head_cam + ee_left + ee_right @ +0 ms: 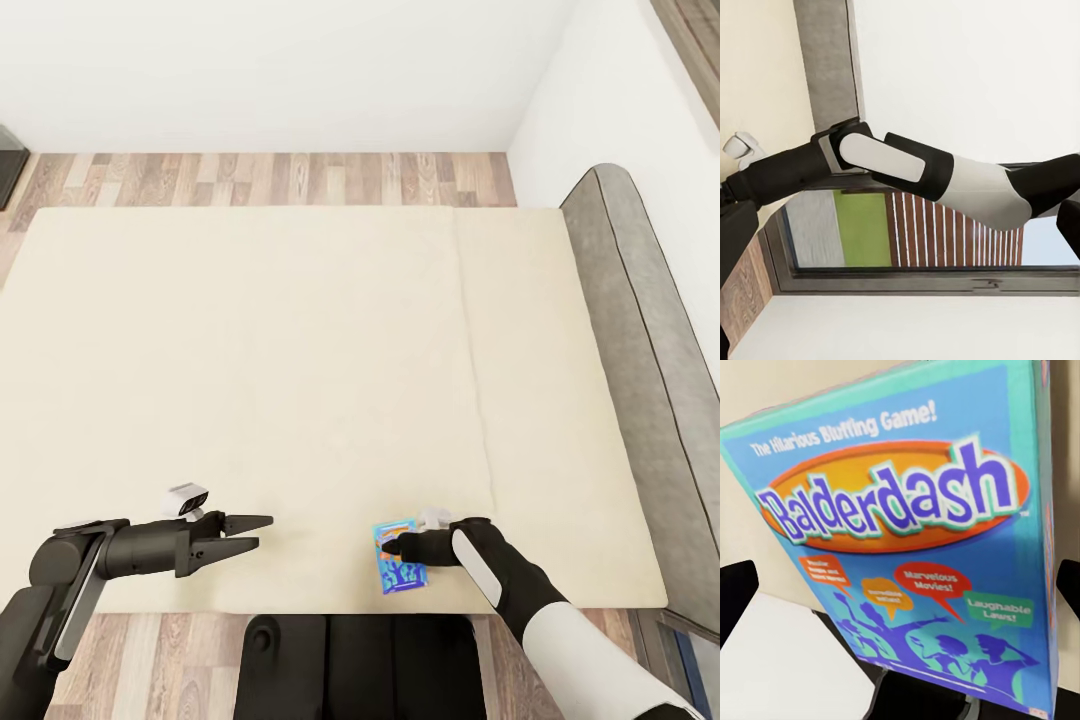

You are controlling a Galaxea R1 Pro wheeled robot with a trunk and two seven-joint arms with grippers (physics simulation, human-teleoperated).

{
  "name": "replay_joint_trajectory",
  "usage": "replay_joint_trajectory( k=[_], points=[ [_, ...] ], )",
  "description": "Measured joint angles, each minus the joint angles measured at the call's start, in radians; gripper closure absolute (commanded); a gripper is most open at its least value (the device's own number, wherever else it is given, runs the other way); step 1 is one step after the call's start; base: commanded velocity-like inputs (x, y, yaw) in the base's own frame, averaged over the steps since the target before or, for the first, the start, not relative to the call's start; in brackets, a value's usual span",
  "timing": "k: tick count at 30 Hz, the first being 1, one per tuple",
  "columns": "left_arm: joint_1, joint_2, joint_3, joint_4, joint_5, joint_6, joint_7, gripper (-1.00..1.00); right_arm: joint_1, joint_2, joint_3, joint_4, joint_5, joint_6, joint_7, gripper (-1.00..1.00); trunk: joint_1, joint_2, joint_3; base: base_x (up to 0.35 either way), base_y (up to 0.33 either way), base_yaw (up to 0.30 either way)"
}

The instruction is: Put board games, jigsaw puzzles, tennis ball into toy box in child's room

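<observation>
At the lower left, the left tool is spread wide and holds nothing. At the lower middle, the right tool reaches the blue board game at the bed edge; I cannot tell its grip. No toys look boxed yet.

Black tapered jaws, matte black forearms, glossy white arm shells, small white wrist cameras

- Wood plank floor: ran beyond the far edge.
- White wall: stood behind.
- Grey padded headboard: stood at right.
- Window: showed slatted fence outside.
</observation>
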Motion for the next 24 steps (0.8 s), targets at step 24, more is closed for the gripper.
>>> replay_joint_trajectory(
  k=[24],
  points=[
    [0.000,-0.002,0.000,0.000,0.000,0.000,0.000,-1.00,0.000,0.001,0.002,-0.002,0.001,0.000,0.001,-1.00,0.000,0.000,0.000,0.000,0.067,0.000]
  ],
)
